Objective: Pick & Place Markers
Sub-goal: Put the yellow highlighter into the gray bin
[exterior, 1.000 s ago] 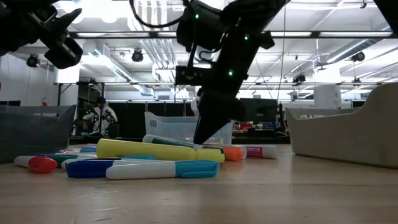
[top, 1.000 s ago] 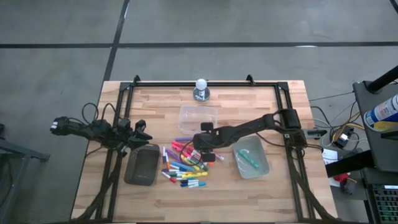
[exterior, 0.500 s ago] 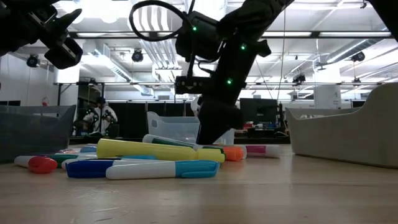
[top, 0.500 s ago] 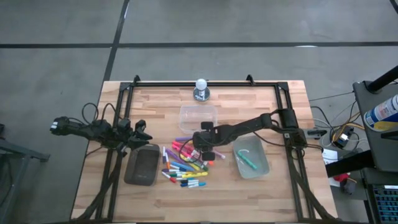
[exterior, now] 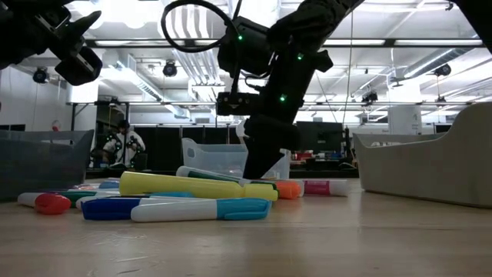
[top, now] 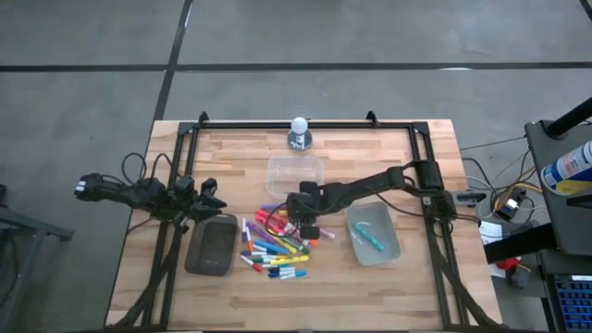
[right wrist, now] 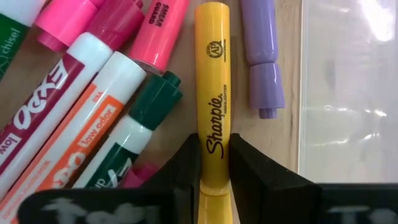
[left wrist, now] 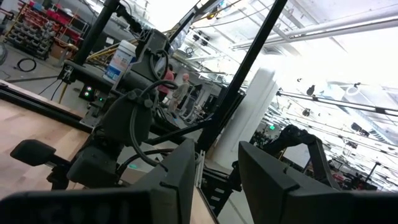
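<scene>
Inspection found the right gripper (top: pixel 307 225) lowered into the pile of markers (top: pixel 273 245) near the middle of the table (top: pixel 416 287). In the right wrist view its two fingers (right wrist: pixel 186 163) stood either side of a yellow marker (right wrist: pixel 211 93), closed to the barrel's width and apparently touching it near its middle. Whether the marker had left the wood could not be told. Beside it lay a purple marker (right wrist: pixel 261 62), just short of the edge of a clear tub (right wrist: pixel 348 93), and on the other side a green-capped marker (right wrist: pixel 134 140) and pink ones.

The left gripper (left wrist: pixel 217 180) waited raised off the table's left edge, fingers set apart, holding nothing, above and beside the dark tray (top: pixel 212 245).

A grey tub (top: pixel 374 234) at the right held a teal marker (top: pixel 370 239).

Handling judgement: the markers looked light, rigid and smooth-barrelled, so liable to pivot or slip if held near an end. A hold across the barrel nearer mid-length would carry steadier. Neighbouring markers lay close enough to be dragged on lifting.
</scene>
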You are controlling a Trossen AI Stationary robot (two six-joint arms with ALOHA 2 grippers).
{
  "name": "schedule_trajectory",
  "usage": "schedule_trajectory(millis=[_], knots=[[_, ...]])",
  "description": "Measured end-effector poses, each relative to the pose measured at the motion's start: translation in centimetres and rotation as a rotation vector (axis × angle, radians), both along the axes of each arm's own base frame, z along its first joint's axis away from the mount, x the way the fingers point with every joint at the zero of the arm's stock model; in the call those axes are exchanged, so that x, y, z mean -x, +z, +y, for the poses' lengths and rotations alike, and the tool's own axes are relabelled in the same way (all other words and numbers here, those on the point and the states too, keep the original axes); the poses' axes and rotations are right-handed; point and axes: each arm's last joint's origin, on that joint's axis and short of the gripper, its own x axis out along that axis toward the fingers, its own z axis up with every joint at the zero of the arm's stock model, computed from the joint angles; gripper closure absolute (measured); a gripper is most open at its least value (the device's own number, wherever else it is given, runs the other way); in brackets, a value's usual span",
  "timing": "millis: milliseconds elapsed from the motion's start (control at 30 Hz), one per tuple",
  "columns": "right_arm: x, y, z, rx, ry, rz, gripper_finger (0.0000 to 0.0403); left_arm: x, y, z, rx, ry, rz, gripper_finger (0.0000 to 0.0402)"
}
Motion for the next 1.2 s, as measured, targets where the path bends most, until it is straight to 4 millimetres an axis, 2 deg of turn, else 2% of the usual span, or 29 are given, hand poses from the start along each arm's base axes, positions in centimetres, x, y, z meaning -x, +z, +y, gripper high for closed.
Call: schedule_trajectory(millis=[233, 667, 900, 1200], knots=[[-0.3, 0.9, 0.4, -0.001, 0.006, 0.017, 0.0348, 0.0, 0.0, 0.0, 0.0, 0.0, 0.0, 0.0284], [-0.5, 4.6, 1.8, -0.015, -0.026, 0.097, 0.0348, 0.0, -0.1, 0.0, 0.003, -0.001, 0.006, 0.0284], [1.0, 6.6, 3.5, -0.023, -0.099, 0.267, 0.0348, 0.0, -0.1, 0.0, 0.003, -0.002, 0.006, 0.0284], [4.0, 9.3, 7.5, 0.027, -0.211, 0.495, 0.0348, 0.0, -0.1, 0.0, 0.003, -0.001, 0.006, 0.0284]])
